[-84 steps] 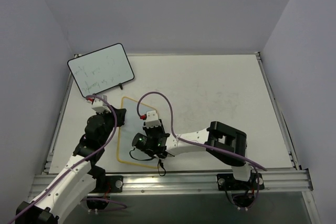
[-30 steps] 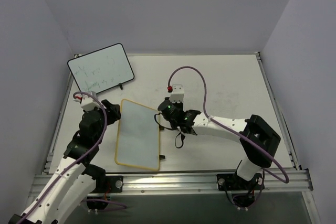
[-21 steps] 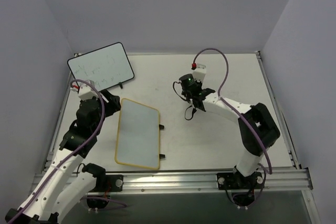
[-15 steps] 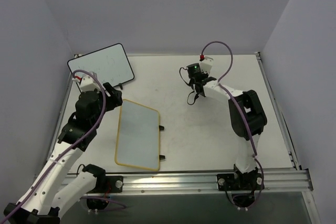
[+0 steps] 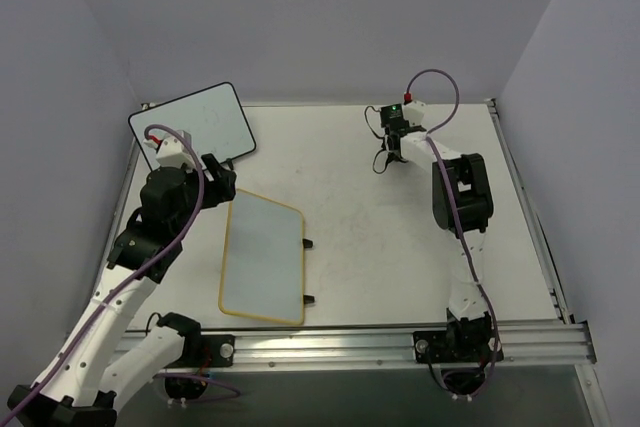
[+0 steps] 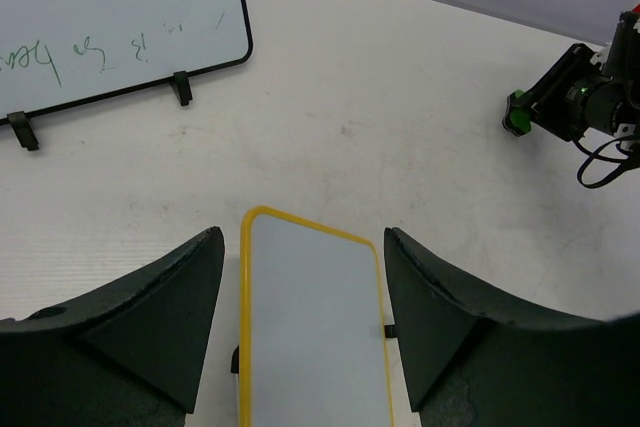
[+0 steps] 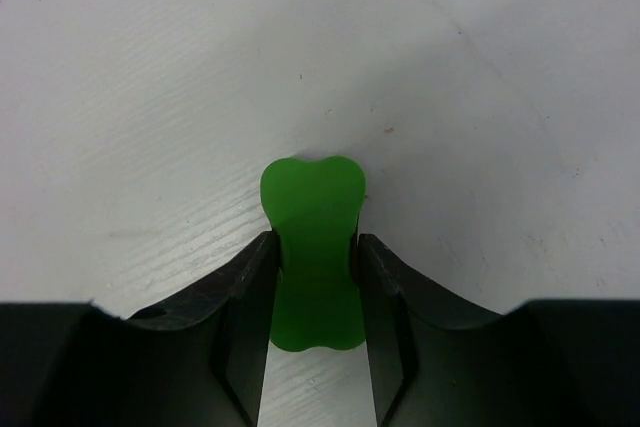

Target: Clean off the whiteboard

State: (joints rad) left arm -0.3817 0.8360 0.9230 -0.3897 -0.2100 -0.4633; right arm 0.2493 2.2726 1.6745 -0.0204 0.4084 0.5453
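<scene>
An aluminium rail [image 5: 330,342] runs along the near edge of the white table [image 5: 400,237], whose top shows faint grey scuffs and specks. The whiteboard [image 5: 263,257] lies flat on the near-left part of the table, its face blank and pale inside the yellow rim, with two small black feet on its right edge. The left gripper [image 6: 302,237] hangs over the board's far end, jaws wide apart and holding nothing. Beyond it, at the far-left corner, a black-rimmed board [image 6: 110,17] leans up on two black feet; it carries green handwriting, too faint and scrawled to read. Well apart, at the far middle of the table, the right gripper [image 7: 315,242] is opening its jaws to let go of a green block [image 7: 312,197] on the surface. Plain pale lilac-grey walls [image 5: 320,27] close in three sides. No brand or label can be made out.
</scene>
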